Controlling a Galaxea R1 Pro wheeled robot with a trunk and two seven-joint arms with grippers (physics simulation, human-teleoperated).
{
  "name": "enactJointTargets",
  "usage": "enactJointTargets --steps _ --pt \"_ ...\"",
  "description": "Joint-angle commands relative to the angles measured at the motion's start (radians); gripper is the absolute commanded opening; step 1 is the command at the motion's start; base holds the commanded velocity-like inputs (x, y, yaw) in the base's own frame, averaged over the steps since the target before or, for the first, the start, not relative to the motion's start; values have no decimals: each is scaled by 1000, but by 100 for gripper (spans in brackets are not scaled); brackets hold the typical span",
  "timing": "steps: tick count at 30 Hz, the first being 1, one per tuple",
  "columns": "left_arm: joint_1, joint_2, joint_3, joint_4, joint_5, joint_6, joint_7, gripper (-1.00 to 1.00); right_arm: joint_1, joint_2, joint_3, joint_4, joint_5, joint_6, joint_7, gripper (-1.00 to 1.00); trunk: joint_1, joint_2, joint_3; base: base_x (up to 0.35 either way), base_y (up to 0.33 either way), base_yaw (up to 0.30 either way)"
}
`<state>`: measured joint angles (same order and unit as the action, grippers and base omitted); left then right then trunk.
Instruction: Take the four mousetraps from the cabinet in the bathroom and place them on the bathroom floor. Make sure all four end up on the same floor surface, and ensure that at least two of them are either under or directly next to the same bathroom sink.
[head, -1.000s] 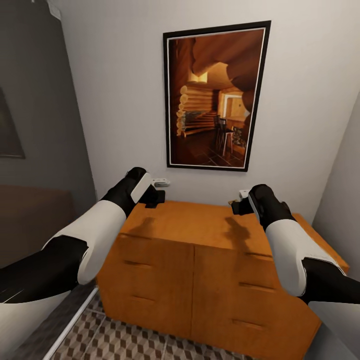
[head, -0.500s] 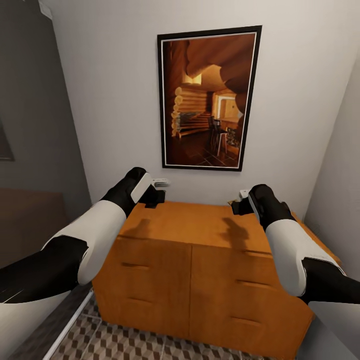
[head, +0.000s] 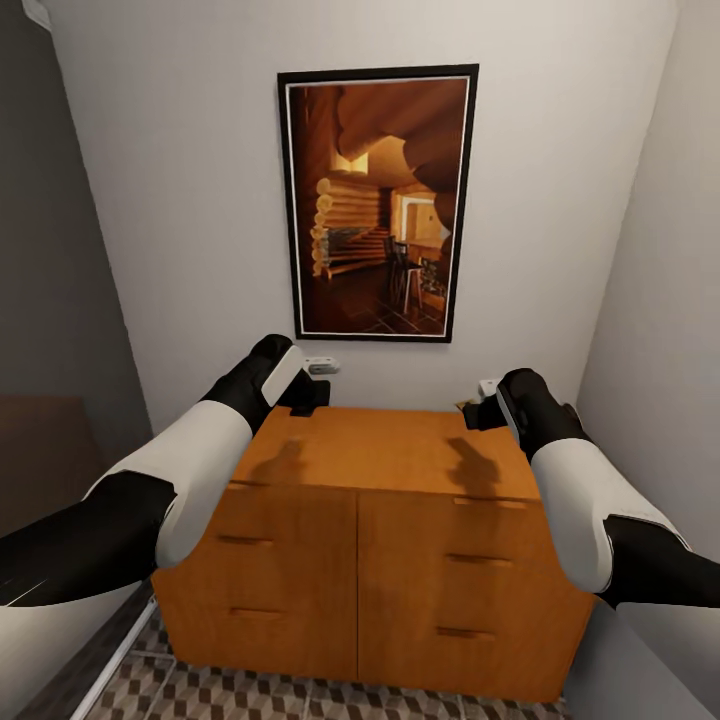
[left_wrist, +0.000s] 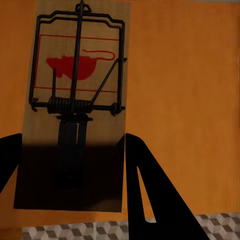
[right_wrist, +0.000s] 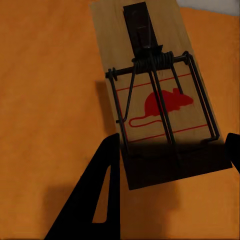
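A mousetrap, a wooden slab with a wire spring and a red mouse print, sits between the black fingers of my left gripper, which is shut on it. My right gripper is shut on a second mousetrap of the same look. In the head view the left gripper and the right gripper hover above the flat top of the orange-brown cabinet, casting shadows on it. The cabinet's drawers are closed. The cube-patterned bathroom floor shows in front of it.
A framed picture of a log cabin hangs on the white wall behind the cabinet. A grey wall stands close on the right. A dark wall and a doorway threshold lie to the left.
The whole head view has shifted, so the cabinet and the picture now sit further left and more square-on. Both arms keep their pose with the traps held.
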<state>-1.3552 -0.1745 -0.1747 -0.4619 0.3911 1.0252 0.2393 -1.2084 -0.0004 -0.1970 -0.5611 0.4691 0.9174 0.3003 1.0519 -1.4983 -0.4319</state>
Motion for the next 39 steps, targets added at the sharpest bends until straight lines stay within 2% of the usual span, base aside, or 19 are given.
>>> enactJointTargets --steps 1,36,39 --pt "-1 0 -3 0 9 3 8 -100 -1 0 -4 -1 9 3 8 -100 0 -1 -1 0 0 -45" --pt "-1 0 -3 -1 6 3 6 -100 0 0 -4 3 9 3 8 -100 0 -1 -1 -2 0 -3" --pt "-1 0 -3 -1 7 3 7 -100 0 0 -4 3 9 3 8 -100 -12 20 9 0 0 0"
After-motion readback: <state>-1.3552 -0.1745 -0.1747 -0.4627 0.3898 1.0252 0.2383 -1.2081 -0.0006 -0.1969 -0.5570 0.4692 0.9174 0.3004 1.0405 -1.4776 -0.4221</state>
